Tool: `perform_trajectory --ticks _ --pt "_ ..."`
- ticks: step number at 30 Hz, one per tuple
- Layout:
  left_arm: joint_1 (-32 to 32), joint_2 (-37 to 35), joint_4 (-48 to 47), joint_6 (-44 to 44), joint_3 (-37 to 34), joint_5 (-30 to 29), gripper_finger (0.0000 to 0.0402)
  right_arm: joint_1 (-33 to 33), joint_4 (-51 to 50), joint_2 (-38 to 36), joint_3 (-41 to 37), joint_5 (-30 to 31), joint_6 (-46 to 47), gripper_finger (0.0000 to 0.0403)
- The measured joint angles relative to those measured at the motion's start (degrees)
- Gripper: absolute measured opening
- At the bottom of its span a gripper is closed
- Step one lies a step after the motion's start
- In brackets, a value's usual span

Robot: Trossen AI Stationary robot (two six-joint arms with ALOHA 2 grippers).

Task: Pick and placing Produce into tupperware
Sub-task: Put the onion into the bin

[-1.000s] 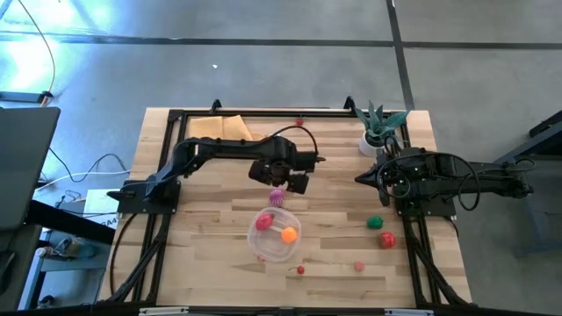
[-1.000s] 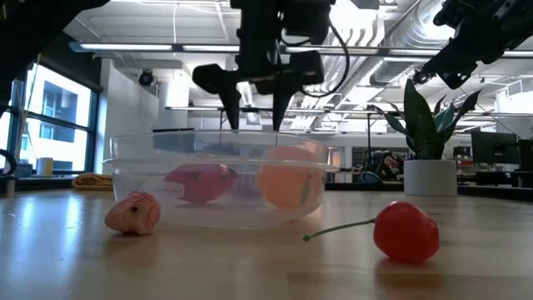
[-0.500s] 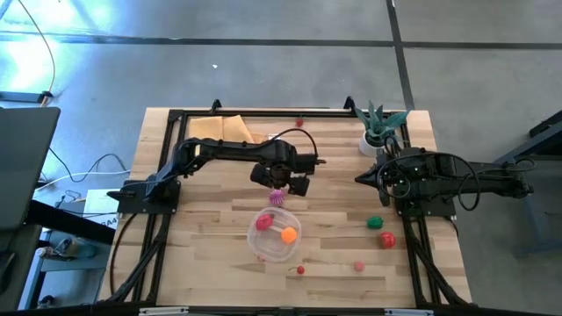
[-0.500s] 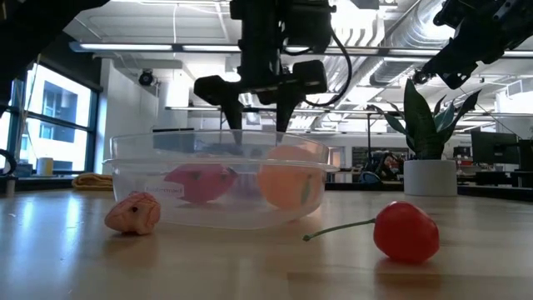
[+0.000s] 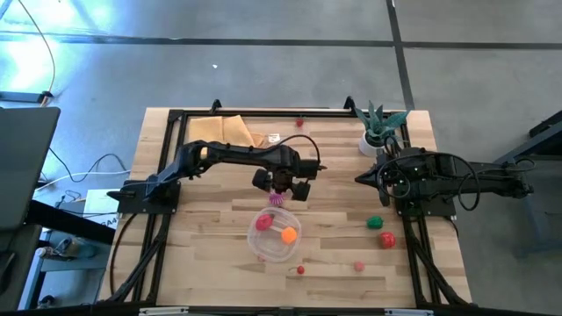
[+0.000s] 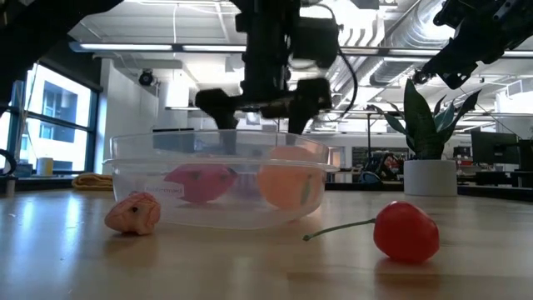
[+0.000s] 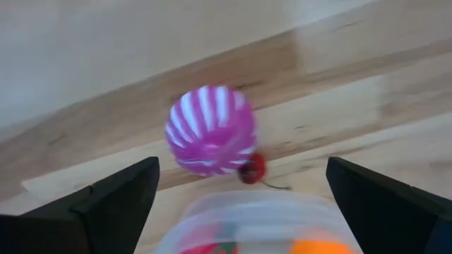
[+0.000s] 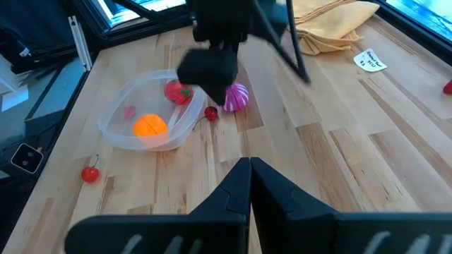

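My left gripper (image 5: 281,186) (image 7: 244,204) is open just above the magenta white-striped ball (image 5: 279,199) (image 7: 210,130), a finger on either side without touching it. The ball rests on the table just beyond the far rim of the clear tupperware (image 5: 277,235) (image 6: 221,190), beside a small red cherry (image 7: 252,169). A red piece (image 5: 262,222) and an orange piece (image 5: 288,234) lie in the tupperware. My right gripper (image 5: 360,179) (image 8: 248,164) waits, shut, by the table's right edge.
Loose produce lies on the table: a green piece (image 5: 375,222), a red one (image 5: 386,239), a pink one (image 5: 358,265), a cherry (image 5: 300,269) and a red one (image 5: 299,122) at the far edge. A yellow cloth (image 5: 224,129) and a potted plant (image 5: 378,127) also sit at the far edge.
My left gripper has come down and moved a little toward the table's near edge, closing in over the magenta ball. The ball and the tupperware have stayed where they were.
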Motion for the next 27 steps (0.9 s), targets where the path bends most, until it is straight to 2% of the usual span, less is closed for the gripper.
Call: perform_trajectory --ticks 13,27 --pt "0.02 1.86 -0.51 0.09 0.09 -0.72 0.0357 -0.01 -0.11 0.01 0.00 0.02 0.00 0.0000" --pt "0.07 4.00 -0.82 -0.33 0.04 -0.37 0.0355 -0.01 -0.13 0.02 0.00 0.00 0.00 0.0000"
